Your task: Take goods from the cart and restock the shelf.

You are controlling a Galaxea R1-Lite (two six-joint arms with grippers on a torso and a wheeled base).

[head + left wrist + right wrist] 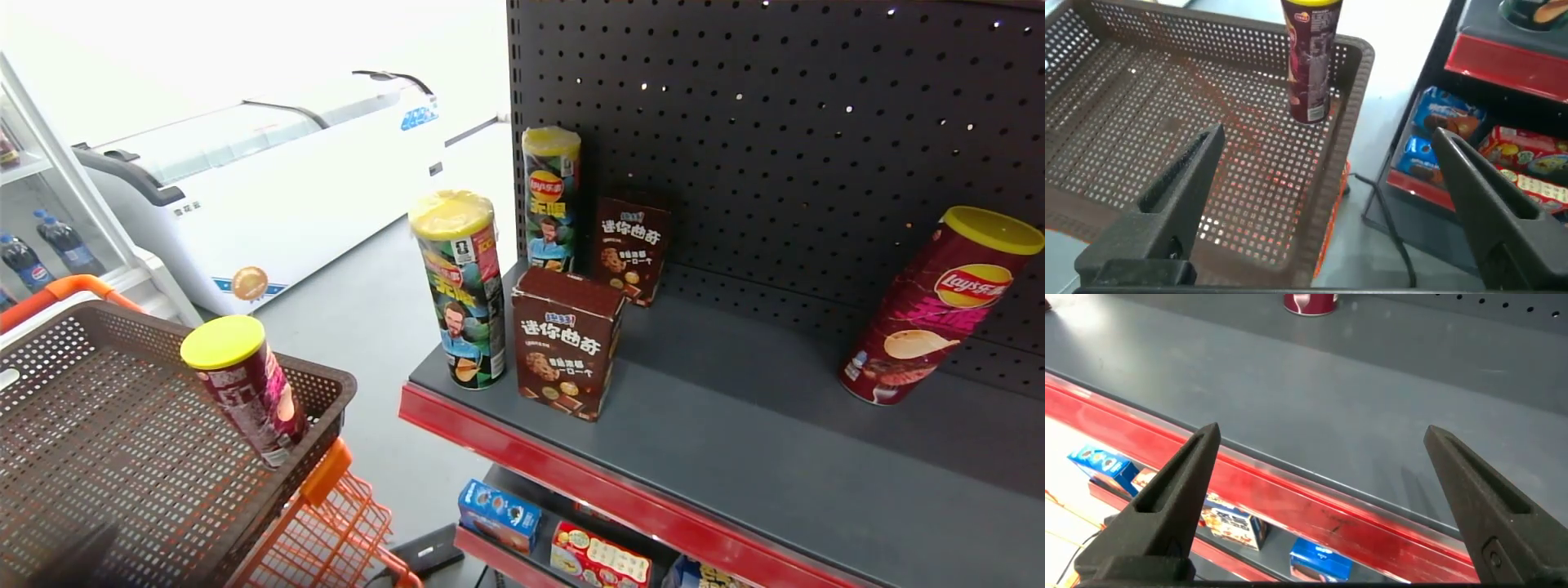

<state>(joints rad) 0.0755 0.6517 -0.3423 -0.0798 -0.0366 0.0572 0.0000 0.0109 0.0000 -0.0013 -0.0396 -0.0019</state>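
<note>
A maroon chip can with a yellow lid (245,388) stands upright in the brown perforated cart basket (98,441), near its far right corner. The same can (1310,61) shows beyond my left gripper (1327,167), which hangs open over the basket (1143,122) with nothing between its fingers. On the dark shelf (735,441) stand a matching maroon can (939,302) at the right, two dark-green cans (461,286) and two brown cookie boxes (567,351) at the left. My right gripper (1323,469) is open above the shelf's red front edge (1290,486); the maroon can's base (1310,302) lies beyond.
A black pegboard (775,106) backs the shelf. Snack boxes (498,514) sit on the lower shelf under the red edge. The cart's orange wire frame (326,531) hangs below the basket. A white chest freezer (269,188) stands behind, across grey floor.
</note>
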